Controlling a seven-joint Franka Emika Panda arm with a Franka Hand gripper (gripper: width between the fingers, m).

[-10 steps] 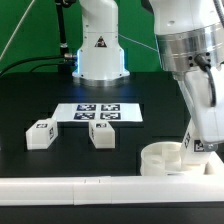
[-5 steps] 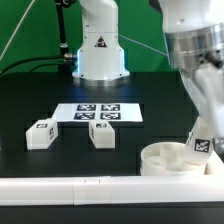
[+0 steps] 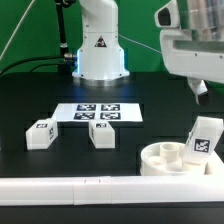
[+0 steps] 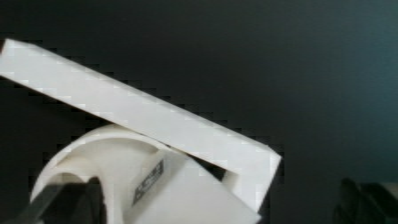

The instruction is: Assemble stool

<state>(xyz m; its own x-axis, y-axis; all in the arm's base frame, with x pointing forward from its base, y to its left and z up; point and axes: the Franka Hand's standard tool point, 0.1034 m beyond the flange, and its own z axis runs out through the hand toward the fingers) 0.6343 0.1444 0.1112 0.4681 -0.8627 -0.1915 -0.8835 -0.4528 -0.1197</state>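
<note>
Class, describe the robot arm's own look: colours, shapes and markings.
The arm is glossy white with rounded casings. Its base carries a triangular black warning sticker and glows blue at one side. The boxy grey-white gripper has dark fingers.

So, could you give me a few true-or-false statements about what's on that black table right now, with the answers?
1. A white rectangular plastic leg block leans tilted with its lower end inside the round white rimmed seat disc. True.
2. The gripper is clamped on that block. False: it hangs above, apart from it.
3. Two more white leg blocks sit on the black table, apart from the seat disc. True.
4. A leg block lies on the flat white marker board. False: it carries only printed tags.
</note>
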